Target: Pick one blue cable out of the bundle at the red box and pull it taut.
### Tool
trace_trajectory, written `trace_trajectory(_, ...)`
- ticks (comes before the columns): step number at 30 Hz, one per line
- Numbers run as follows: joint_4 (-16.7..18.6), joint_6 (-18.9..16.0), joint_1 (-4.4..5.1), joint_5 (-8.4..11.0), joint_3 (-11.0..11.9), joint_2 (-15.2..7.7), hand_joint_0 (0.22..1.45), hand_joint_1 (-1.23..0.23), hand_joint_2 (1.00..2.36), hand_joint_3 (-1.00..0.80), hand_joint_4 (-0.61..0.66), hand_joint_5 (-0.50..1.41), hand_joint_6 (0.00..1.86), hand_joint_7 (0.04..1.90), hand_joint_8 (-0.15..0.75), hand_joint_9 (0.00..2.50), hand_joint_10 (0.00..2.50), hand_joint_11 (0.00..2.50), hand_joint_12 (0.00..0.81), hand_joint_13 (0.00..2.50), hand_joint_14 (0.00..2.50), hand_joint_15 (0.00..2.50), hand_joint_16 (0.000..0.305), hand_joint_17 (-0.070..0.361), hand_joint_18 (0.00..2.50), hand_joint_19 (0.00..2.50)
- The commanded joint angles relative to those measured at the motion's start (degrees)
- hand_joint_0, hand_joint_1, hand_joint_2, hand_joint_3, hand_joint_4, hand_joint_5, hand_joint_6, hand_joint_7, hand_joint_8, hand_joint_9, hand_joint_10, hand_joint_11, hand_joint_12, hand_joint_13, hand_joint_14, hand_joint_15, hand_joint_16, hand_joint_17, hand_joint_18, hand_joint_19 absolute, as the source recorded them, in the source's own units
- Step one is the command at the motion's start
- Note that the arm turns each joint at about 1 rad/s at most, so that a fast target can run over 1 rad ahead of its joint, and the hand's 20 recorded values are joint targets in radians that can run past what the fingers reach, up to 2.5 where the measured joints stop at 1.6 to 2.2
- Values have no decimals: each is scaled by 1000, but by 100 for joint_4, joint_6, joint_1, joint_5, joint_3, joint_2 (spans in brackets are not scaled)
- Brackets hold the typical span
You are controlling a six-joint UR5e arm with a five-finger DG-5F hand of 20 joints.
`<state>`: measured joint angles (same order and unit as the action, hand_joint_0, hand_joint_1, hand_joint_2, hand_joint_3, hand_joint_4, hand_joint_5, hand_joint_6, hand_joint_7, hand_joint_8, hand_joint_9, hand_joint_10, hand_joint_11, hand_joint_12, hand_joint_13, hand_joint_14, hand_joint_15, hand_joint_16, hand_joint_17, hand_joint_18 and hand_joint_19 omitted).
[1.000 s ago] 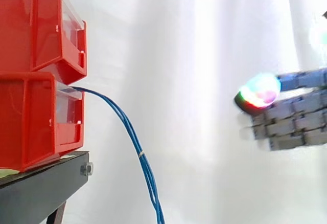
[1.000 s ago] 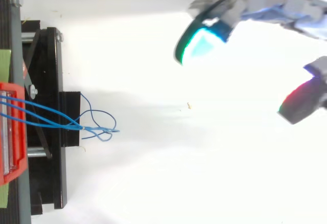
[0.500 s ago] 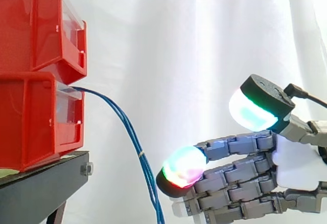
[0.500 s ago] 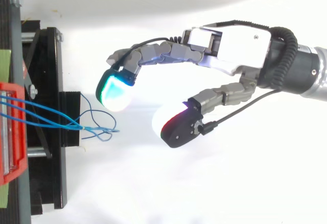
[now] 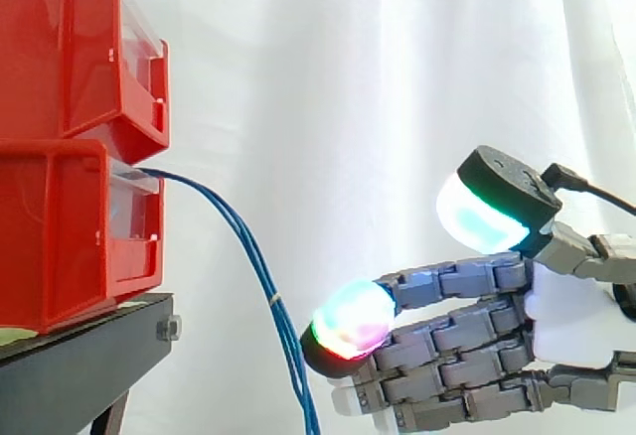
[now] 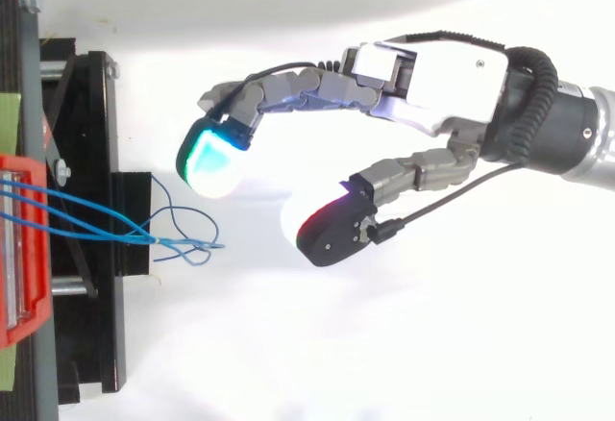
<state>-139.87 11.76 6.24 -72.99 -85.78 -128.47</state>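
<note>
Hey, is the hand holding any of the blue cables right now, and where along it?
Nothing is held. The hand is open, its fingertips short of the blue cables hanging from the red box.

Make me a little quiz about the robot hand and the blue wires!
1. True or false: the hand is holding one of the blue cables.
2. Where do the blue cables come out?
A. the upper red bin
B. the lower red bin
C. the black stand
3. Fill the gap: the fingers are ____, with nothing between them and the thumb.

Key: 1 false, the hand is close to the cables but apart from them. 2 B. 3 open.
</note>
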Motion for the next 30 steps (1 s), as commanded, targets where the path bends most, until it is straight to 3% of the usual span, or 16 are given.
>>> trace_trajectory(1, 101, 90, 9, 92, 0, -3, 462, -606, 1000, -500, 304, -187, 502, 836, 307, 345, 2, 84, 417, 194, 3, 131, 69, 155, 85, 14)
trace_trajectory(5, 215, 248, 44, 206, 61, -170, 467, -610, 1000, -500, 304, -186, 502, 838, 308, 351, 0, 81, 416, 195, 3, 128, 68, 154, 84, 12)
trace_trajectory(7, 320, 152, 44, 197, 360, -512, 467, -613, 1000, -500, 308, -185, 502, 838, 307, 351, 2, 81, 416, 197, 3, 128, 68, 154, 88, 14)
trace_trajectory(11, 224, -182, 44, 65, 835, -934, 476, -611, 1000, -500, 306, -183, 502, 843, 304, 351, 0, 81, 412, 198, 3, 130, 67, 151, 88, 17)
trace_trajectory(13, 118, -174, 53, 22, 984, -952, 477, -606, 1000, -500, 306, -183, 502, 844, 303, 351, 1, 81, 411, 199, 3, 127, 67, 151, 88, 19)
trace_trajectory(24, 39, 2, 176, 83, 1002, -952, 502, -596, 1000, -500, 306, -178, 502, 854, 297, 357, 1, 69, 401, 204, 3, 125, 65, 146, 90, 28)
trace_trajectory(30, 48, -15, 176, 83, 1037, -952, 515, -630, 1000, -500, 312, -168, 502, 885, 302, 397, 0, 57, 402, 244, 3, 106, 64, 145, 150, 0)
